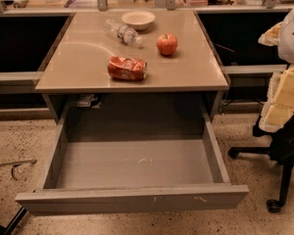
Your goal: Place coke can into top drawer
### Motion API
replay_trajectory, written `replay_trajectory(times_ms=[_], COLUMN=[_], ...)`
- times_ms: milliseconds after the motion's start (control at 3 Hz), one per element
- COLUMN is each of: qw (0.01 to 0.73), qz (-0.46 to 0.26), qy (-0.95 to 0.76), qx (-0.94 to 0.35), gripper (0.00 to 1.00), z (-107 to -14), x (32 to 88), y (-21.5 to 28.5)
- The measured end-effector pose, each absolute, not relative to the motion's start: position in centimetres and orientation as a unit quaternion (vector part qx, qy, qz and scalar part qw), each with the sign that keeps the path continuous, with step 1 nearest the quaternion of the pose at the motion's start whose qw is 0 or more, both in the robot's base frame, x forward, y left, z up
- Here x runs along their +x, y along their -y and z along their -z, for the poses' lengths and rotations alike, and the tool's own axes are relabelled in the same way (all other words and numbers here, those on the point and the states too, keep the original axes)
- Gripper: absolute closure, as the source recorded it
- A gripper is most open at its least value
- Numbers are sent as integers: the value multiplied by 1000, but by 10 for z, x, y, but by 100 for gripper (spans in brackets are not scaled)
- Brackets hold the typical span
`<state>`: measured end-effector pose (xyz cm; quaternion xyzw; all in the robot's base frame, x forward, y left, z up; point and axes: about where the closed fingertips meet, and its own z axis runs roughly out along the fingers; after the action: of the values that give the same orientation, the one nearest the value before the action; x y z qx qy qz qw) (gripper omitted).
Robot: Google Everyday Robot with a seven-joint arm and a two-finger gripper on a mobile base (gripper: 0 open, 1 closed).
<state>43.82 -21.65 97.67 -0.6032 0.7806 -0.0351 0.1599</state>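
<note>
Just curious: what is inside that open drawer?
In the drawer only its scuffed grey floor shows; its back end is shadowed under the table. The can lies on the table. The gripper is out of view.

Red apple, toppled clear bottle, pale bowl; tan tabletop

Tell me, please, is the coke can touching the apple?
Apart: the camera view shows bare tabletop between coke can and apple. The gripper is not in view.

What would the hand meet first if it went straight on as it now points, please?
Hard to say: the hand at the right edge seems aimed downward, so probably the black chair base first.
</note>
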Motion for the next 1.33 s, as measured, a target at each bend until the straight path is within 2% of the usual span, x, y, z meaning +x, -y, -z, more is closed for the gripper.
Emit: replay_trajectory(times_ms=[667,1000,1333], qw=[164,192,192], qz=[29,6,6], qy=[-775,-734,-734], qx=[-610,-651,-651], gripper=[0,0,0], z=[-966,-940,-940], x=[445,487,487], y=[210,170,170])
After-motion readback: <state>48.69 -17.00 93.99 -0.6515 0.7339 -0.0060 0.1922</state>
